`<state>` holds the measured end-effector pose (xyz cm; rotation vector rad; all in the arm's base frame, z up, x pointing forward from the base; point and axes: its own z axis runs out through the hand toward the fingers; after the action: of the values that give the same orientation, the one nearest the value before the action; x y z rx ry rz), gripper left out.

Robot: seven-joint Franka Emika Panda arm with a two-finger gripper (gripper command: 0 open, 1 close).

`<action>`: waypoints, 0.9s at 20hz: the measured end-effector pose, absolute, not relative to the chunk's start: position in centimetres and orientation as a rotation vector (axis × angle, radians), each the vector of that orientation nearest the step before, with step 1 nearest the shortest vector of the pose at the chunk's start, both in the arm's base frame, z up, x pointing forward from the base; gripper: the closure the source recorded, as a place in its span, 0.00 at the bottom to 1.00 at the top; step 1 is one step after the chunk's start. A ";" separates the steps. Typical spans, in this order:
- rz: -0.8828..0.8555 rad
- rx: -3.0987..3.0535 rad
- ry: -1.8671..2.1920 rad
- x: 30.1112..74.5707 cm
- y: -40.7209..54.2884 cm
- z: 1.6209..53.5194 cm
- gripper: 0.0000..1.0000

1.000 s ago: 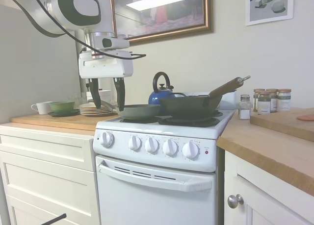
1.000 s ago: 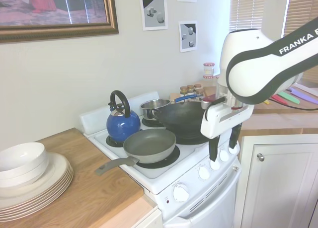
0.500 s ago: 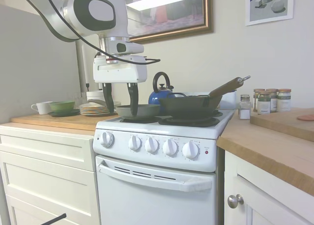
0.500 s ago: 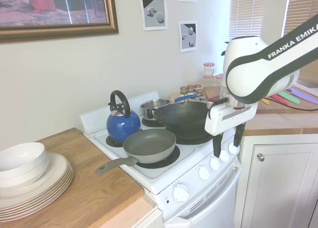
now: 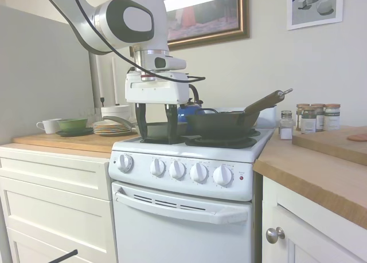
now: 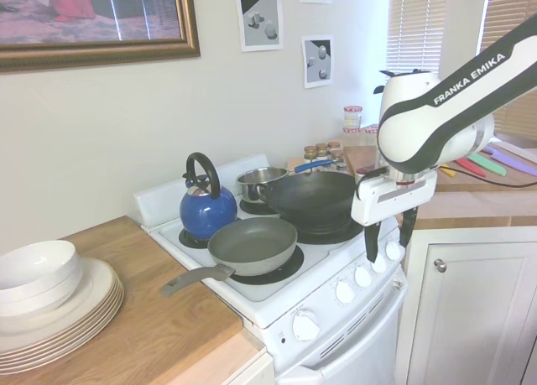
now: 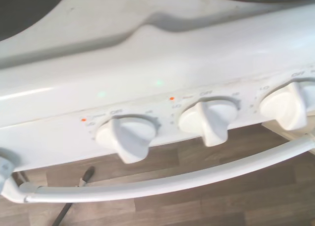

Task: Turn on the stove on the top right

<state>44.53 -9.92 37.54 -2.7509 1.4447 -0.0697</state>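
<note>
Hanging left of centre in the first exterior view, the gripper (image 5: pixel 156 132) points down with its fingers spread wide, gripping nothing, over the front edge of the stove (image 5: pixel 189 188), which fills the lower middle. Three white knobs (image 7: pixel 127 137) cross the wrist view's middle.

Home kitchen, narrow white stove (image 5: pixel 189 177) between cream cabinets (image 5: pixel 54 200) under wooden tabletop (image 5: pixel 321 165), blue kettle (image 6: pixel 207 209), frying pan (image 6: pixel 252 244) and wok (image 6: pixel 315 199) on burners, stacked plates (image 6: pixel 59 314), spice jars (image 5: pixel 315 117), framed painting (image 6: pixel 92 20) on wall
</note>
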 end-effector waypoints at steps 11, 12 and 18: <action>-0.041 -2.768 1.440 45.5 -11.2 36.2 1.00; -0.041 -2.772 1.439 45.6 -11.2 36.0 1.00; -0.034 -2.781 1.437 45.8 -11.2 35.3 1.00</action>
<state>45.81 -11.24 35.29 -2.7808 1.4366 -0.0338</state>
